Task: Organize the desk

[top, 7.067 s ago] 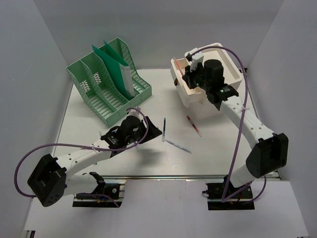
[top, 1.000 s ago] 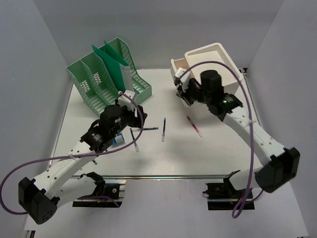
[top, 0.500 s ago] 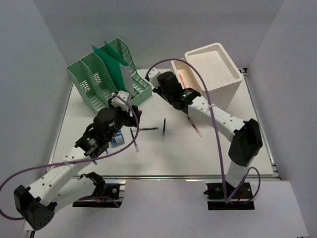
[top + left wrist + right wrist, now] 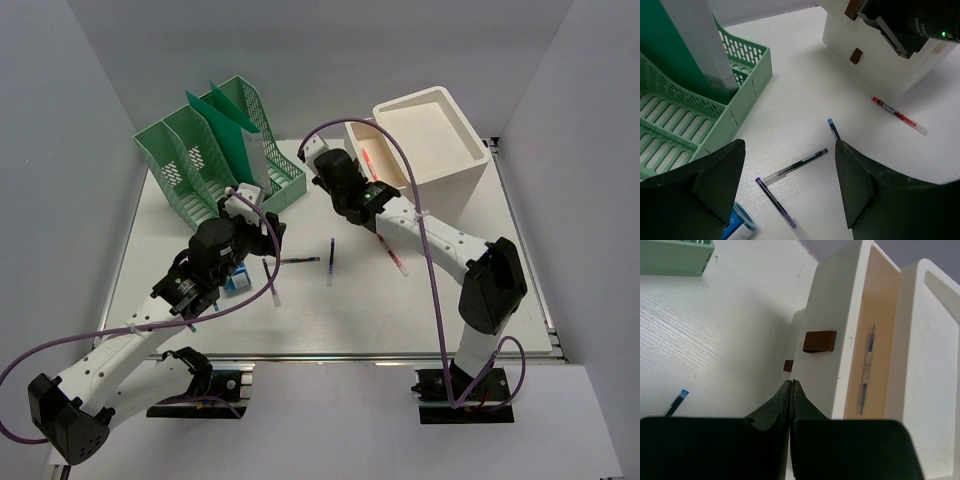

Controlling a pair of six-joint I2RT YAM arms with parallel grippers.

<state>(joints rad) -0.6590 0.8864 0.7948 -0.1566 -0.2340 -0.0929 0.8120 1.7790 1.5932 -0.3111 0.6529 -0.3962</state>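
Observation:
The white desk (image 4: 450, 290) carries a black pen (image 4: 298, 261), a purple pen (image 4: 270, 283), a blue pen (image 4: 330, 262) and a red pen (image 4: 392, 254). My left gripper (image 4: 265, 238) is open and empty above the black pen (image 4: 797, 165) and purple pen (image 4: 777, 202), its gap (image 4: 790, 145) over bare desk. My right gripper (image 4: 345, 190) is shut and empty, its tip (image 4: 791, 382) pointing more level than down beside the front of the open drawer (image 4: 832, 350). A pen (image 4: 867, 365) lies inside that drawer.
A green file organizer (image 4: 220, 160) stands at the back left. The white drawer box (image 4: 430, 140) stands at the back right. A small blue and white box (image 4: 237, 283) lies near the purple pen. Pale walls enclose three sides.
My right gripper left the drawer and swung left and down beside its front. My left arm rose and drew back. In the last half second almost nothing moved.

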